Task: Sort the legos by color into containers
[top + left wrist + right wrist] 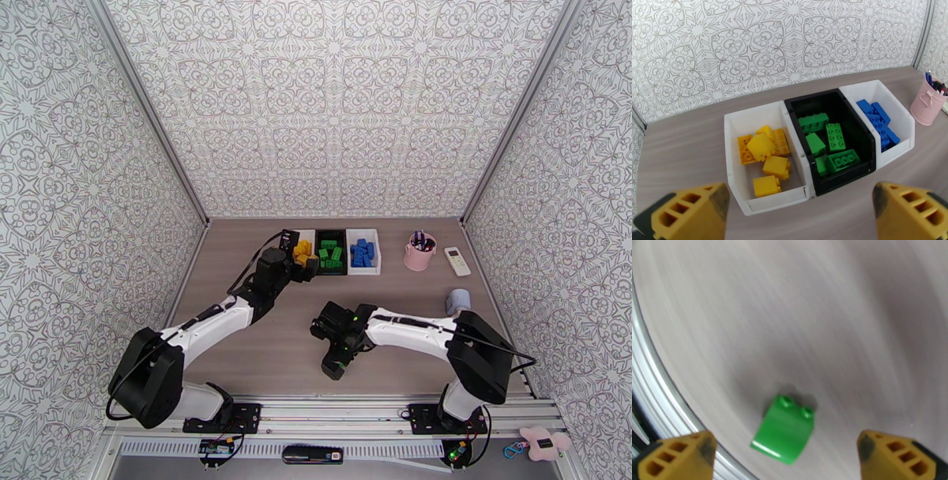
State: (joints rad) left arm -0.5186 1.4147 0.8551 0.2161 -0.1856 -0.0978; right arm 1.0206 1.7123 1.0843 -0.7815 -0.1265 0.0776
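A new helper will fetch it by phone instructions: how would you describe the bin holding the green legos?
On the table, find the row of three small open bins at the far edge, left of the pink cup. The middle bin is it: black, holding green bricks, while the left bin and right bin are white.

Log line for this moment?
left gripper: open, near yellow-lego bin | right gripper: open over loose green lego on table
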